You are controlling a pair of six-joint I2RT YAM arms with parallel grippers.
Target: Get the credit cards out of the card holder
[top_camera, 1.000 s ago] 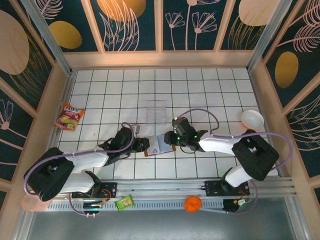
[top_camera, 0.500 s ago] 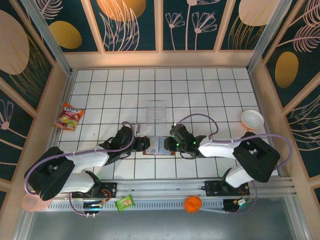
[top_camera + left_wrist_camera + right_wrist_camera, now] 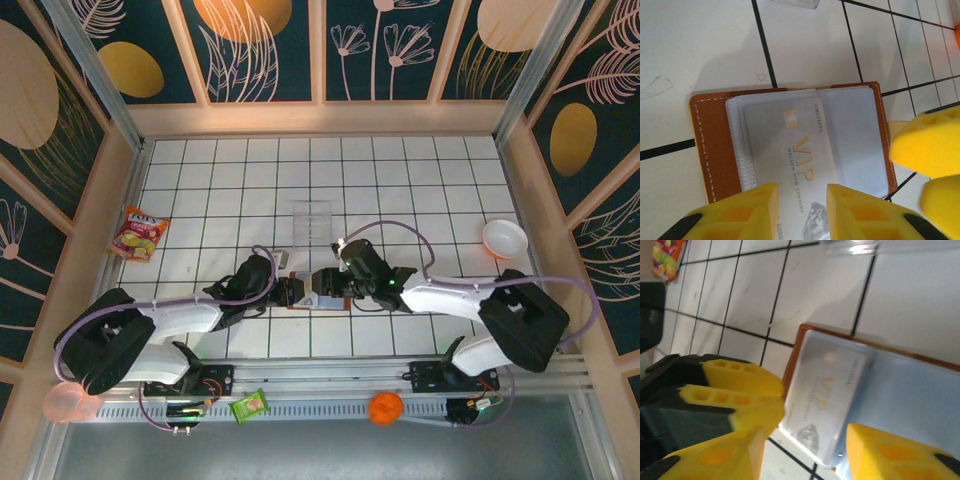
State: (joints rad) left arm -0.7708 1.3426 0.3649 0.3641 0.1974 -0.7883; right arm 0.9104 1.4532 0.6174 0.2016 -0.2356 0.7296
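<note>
Card holder (image 3: 710, 150) lies open mid-frame, card (image 3: 790, 160) showing. Left gripper (image 3: 802, 197) narrow over it, grip unclear; right gripper (image 3: 805, 435) wide.

Brown card holder (image 3: 712, 150); pale grey credit card (image 3: 775, 150) with gold lettering (image 3: 804, 159)

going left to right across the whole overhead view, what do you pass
orange cup → snack packet → green packet → card holder → orange ball → white bowl
</note>
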